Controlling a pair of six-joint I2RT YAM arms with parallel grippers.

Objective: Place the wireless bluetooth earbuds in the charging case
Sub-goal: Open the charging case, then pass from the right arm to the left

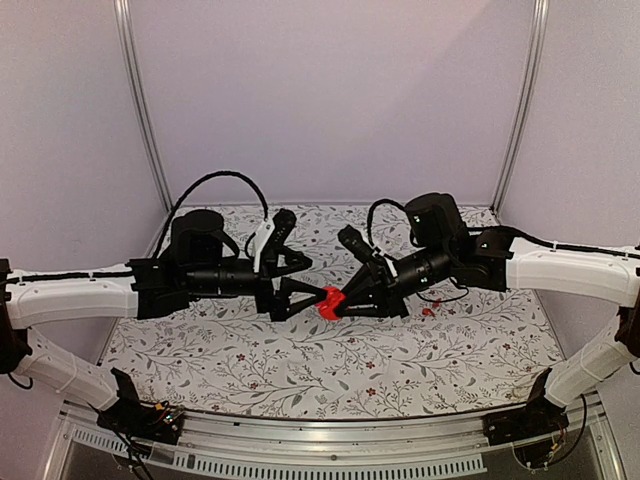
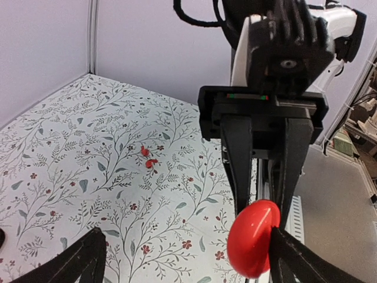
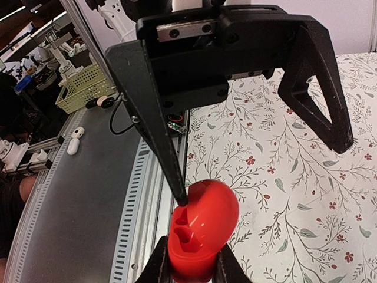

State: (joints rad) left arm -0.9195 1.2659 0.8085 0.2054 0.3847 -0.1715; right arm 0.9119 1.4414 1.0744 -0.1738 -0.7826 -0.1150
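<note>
Your two arms reach inward from either side and meet at the centre, wrists level and nearly nose to nose, your left gripper spread wide, your right gripper pinched tight on the red charging case held up between them.

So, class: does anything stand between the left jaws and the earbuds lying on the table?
Yes. In the top view the red case, held in the right jaws, sits between the open left jaws and the earbuds on the cloth beyond. The left wrist view sees them unblocked.
</note>
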